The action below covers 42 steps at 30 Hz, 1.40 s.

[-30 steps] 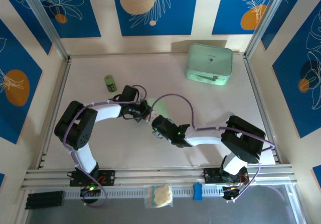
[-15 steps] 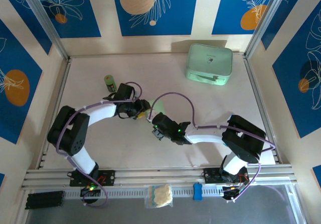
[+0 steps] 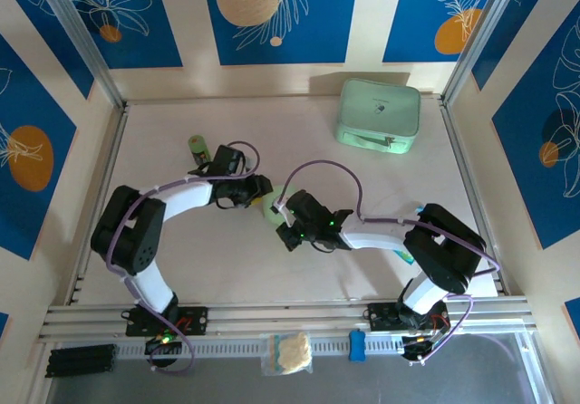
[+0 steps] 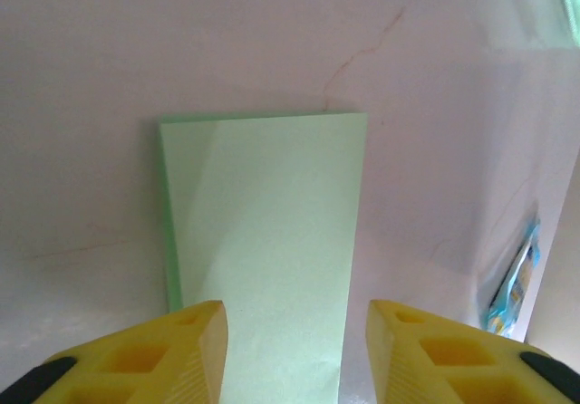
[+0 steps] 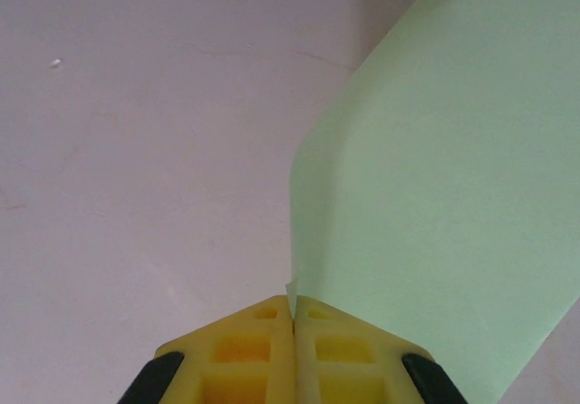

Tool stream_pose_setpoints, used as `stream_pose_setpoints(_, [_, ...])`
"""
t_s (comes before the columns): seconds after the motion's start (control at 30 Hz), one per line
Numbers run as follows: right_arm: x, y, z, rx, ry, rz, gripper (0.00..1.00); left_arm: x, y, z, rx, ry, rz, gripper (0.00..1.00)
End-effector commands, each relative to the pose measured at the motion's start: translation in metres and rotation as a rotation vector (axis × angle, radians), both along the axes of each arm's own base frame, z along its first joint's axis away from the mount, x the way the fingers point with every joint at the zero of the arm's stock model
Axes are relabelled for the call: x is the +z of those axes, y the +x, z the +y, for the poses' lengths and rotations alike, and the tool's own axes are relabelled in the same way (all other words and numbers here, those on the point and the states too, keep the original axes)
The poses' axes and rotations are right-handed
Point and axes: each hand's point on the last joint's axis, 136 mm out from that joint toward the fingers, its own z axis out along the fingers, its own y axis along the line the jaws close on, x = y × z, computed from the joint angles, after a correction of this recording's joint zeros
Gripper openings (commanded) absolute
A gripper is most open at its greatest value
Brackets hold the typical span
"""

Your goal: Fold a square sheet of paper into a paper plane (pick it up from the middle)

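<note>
Change: my left claw (image 4: 288, 331) has let go, its jaws shut a second ago and apart now, while my right claw (image 5: 294, 318) has closed over that same second.
Meaning: the sheet of paper (image 4: 263, 214) has passed from left to right. I judge this a re-grip between creases, with most of the folding still ahead.
Left claw: partly open, holding nothing. The sheet runs between its fingers, unpinched as far as I can see.
Right claw: fully shut, nipping a thin edge of the sheet.
Sheet: mid-bench (image 4: 109, 51) between both claws, a narrow rectangle that looks doubled over. It lies flat at the left claw and is lifted at the right one.
Left arm: bent in from the left, wrist low, drawn back slightly toward the far side.
Right arm: reaching across to the middle, wrist low.
</note>
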Motion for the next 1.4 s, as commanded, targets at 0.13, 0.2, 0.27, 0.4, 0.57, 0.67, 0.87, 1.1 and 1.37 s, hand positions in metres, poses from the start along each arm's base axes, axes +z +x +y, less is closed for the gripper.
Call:
stream_pose_setpoints(0.13, [0.009, -0.004, 0.012, 0.024, 0.109, 0.095, 0.0, -0.008, 0.0, -0.02, -0.107, 0.023, 0.014, 0.38])
stream_pose_setpoints(0.2, [0.009, -0.004, 0.012, 0.019, 0.115, 0.104, 0.0, -0.014, -0.001, -0.02, -0.113, 0.036, 0.026, 0.37])
stream_pose_setpoints(0.27, [0.009, -0.005, 0.012, 0.017, 0.117, 0.112, 0.0, -0.018, -0.001, -0.019, -0.116, 0.051, 0.032, 0.37])
stream_pose_setpoints(0.4, [0.008, -0.004, 0.01, -0.003, 0.107, 0.124, 0.02, -0.023, -0.004, -0.018, -0.131, 0.069, 0.049, 0.36])
stream_pose_setpoints(0.57, [0.008, -0.004, 0.005, -0.029, 0.104, 0.129, 0.03, -0.007, -0.001, -0.01, -0.123, 0.1, 0.006, 0.36])
stream_pose_setpoints(0.67, [0.009, -0.003, 0.002, -0.037, 0.106, 0.126, 0.02, 0.016, 0.005, 0.001, -0.093, 0.114, -0.046, 0.4])
stream_pose_setpoints(0.87, [0.011, 0.0, 0.001, -0.039, 0.105, 0.11, 0.03, 0.019, -0.013, 0.031, 0.022, 0.145, -0.008, 0.51])
stream_pose_setpoints(1.1, [0.014, 0.001, 0.005, -0.025, 0.101, 0.091, 0.03, 0.001, -0.049, 0.015, 0.087, -0.024, 0.163, 0.59])
stream_pose_setpoints(1.37, [0.012, 0.001, 0.01, -0.009, 0.081, 0.074, 0.04, -0.01, -0.057, -0.005, 0.105, -0.12, 0.243, 0.59])
